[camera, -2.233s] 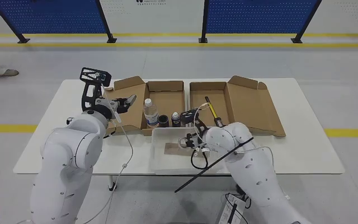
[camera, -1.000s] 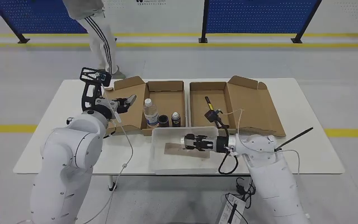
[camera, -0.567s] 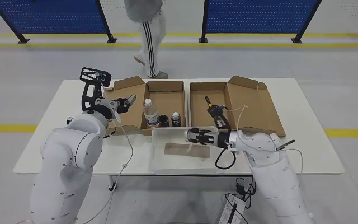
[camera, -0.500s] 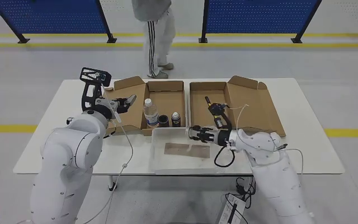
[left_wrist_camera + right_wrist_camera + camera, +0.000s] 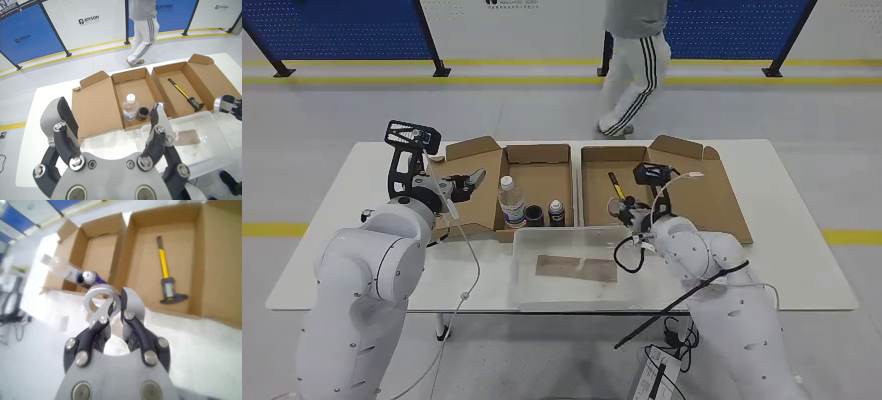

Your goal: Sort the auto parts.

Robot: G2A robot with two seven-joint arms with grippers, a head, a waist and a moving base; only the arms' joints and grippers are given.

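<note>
My right gripper (image 5: 118, 303) is shut on a silver metal ring (image 5: 102, 300), which it holds above the near edge of the right cardboard box (image 5: 682, 190), between that box and the clear plastic bin (image 5: 532, 290). A yellow and black caliper (image 5: 164, 262) lies inside the right box. In the left cardboard box (image 5: 542, 170) stand a clear bottle (image 5: 509, 200), a black cylinder (image 5: 534, 215) and a small can (image 5: 556, 212). My left gripper (image 5: 111, 109) hangs open and empty over the left box's spread flap (image 5: 94, 106).
A flat brown plate (image 5: 575, 268) lies on the bin's floor. The white table (image 5: 802, 260) is bare to the right of the boxes and along its left end. The box flaps lie spread out at the outer sides.
My right gripper has risen out of the bin with the ring and swung toward the right box. The left arm has not moved.
</note>
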